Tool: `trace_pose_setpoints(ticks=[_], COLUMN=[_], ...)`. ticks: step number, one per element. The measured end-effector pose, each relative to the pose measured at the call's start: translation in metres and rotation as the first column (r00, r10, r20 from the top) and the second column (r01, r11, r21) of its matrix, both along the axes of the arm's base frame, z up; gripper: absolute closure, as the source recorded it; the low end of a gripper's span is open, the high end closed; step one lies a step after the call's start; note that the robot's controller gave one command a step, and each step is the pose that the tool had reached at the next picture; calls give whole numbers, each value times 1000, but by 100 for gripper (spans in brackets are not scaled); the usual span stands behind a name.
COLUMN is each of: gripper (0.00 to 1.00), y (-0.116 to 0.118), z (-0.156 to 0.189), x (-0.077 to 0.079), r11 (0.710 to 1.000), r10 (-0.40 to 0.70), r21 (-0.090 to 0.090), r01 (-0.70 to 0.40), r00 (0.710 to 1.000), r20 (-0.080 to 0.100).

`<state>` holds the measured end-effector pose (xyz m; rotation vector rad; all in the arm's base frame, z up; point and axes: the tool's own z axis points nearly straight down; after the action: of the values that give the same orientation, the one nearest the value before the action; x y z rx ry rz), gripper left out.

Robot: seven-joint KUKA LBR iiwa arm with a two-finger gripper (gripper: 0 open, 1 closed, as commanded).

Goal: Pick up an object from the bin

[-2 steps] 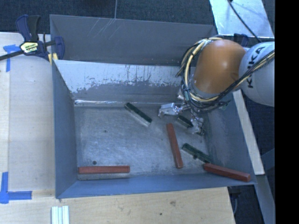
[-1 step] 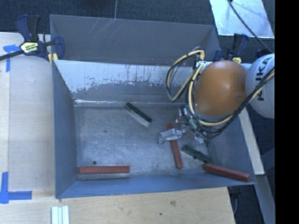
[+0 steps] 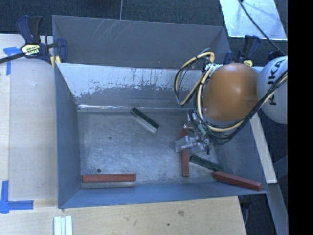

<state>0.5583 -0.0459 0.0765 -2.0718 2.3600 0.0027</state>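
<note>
**Grey metal bin, gripper low near its right wall**

Grey steel forms the bin (image 3: 68,131). The arm's orange cover (image 3: 230,92) hangs over the right wall, and the gripper (image 3: 191,143) is down at the floor below it. Whether the gripper is open or closed cannot be told, nor whether it has hold of anything.

A long red-brown bar (image 3: 108,178) lies along the front wall at the front-left corner, and a red bar (image 3: 237,180) lies in the front-right corner. A dark green bar (image 3: 205,163) lies between that bar and the gripper. A short red-brown stick (image 3: 185,163) points from the gripper toward the front wall. A grey-green block (image 3: 145,120) lies near the back wall.
</note>
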Motion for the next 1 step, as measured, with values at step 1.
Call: trace_pose_setpoints(ticks=[1], gripper=[100], y=[8], z=[130], x=[-6], r11=[996], r10=[85], r21=[-2], r01=[-85], r00=[996], r20=[10])
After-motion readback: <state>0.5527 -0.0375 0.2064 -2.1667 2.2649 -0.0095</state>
